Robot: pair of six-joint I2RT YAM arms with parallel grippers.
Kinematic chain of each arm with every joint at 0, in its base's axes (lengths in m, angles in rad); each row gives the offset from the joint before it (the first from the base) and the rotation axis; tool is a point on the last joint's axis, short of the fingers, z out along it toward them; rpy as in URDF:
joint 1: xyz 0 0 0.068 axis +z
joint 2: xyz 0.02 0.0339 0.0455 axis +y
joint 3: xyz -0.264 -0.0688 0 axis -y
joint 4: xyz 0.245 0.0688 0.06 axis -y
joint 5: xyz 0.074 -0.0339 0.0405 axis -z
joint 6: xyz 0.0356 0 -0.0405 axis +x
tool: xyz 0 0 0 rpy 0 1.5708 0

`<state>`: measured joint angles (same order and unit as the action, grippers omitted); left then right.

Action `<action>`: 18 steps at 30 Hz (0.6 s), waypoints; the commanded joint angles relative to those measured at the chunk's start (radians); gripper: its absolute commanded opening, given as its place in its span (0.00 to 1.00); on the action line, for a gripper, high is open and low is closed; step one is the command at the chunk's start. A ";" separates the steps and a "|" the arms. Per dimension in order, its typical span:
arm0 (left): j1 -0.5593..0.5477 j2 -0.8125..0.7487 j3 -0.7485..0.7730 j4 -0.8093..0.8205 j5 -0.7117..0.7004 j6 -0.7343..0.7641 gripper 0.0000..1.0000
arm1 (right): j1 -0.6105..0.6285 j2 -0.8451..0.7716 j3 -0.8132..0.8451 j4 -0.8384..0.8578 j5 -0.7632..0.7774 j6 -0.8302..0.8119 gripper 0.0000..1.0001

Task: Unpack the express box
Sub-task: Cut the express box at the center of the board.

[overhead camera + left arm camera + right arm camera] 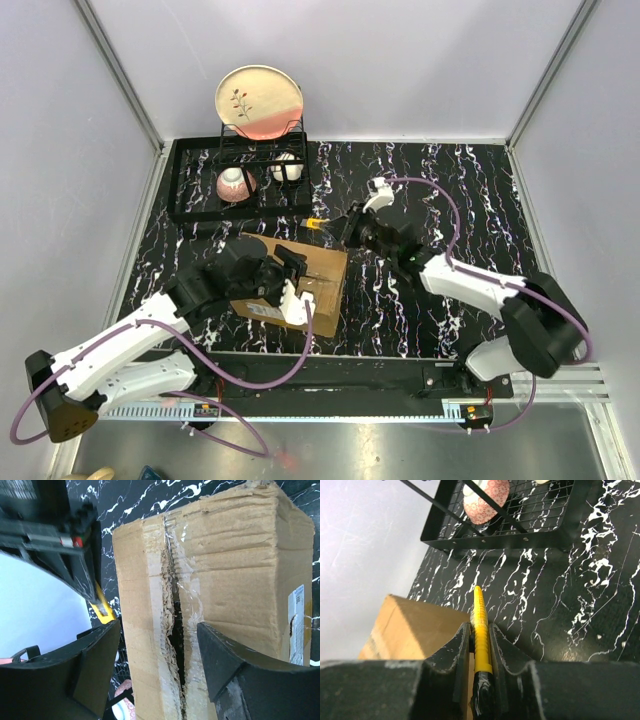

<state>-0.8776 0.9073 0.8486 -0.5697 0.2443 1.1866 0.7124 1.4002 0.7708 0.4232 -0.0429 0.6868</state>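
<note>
1. At the table's (430,200) left, the left gripper (297,285) hangs right over the box (325,270), jaws spread wide with nothing in them; whether its fingers (85,680) touch the cardboard cannot be told
2. Centre-left, on the near side of the rack (240,212), the box lies flat with its taped top up and a label (298,620) on one side. Its seam (172,625) is already torn ragged and gapes dark. It runs along the box's long axis, straight up the left wrist view, with one finger over each flap
3. To the right, the right gripper (342,224) is clamped tight on a yellow knife (319,224), whose tip pokes out past the fingertips. It sits just beyond the box's far right corner; seen from the right wrist, the box lies below and to the left of the knife, which points past it toward the rack
4. Judged from this, the left arm is the nearer one and is already lined up with the seam. With the tape split, the coming move looks to turn on that alignment: the fingers must work across the seam to catch a flap edge, not along it. The knife is beside the box, not over the cut, and seems to have no more to do there
</note>
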 commanded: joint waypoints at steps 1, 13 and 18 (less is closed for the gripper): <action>-0.004 -0.010 -0.005 -0.162 0.086 0.028 0.70 | -0.004 0.120 0.079 0.089 0.028 -0.049 0.00; -0.003 0.041 -0.026 -0.067 -0.026 -0.031 0.69 | 0.096 0.200 0.065 0.158 -0.011 -0.099 0.00; -0.004 0.094 -0.031 -0.013 -0.135 -0.062 0.68 | 0.114 0.207 0.064 0.173 -0.029 -0.109 0.00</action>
<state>-0.8799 0.9401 0.8486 -0.5644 0.2214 1.1717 0.7803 1.6081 0.8196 0.5217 -0.0429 0.6003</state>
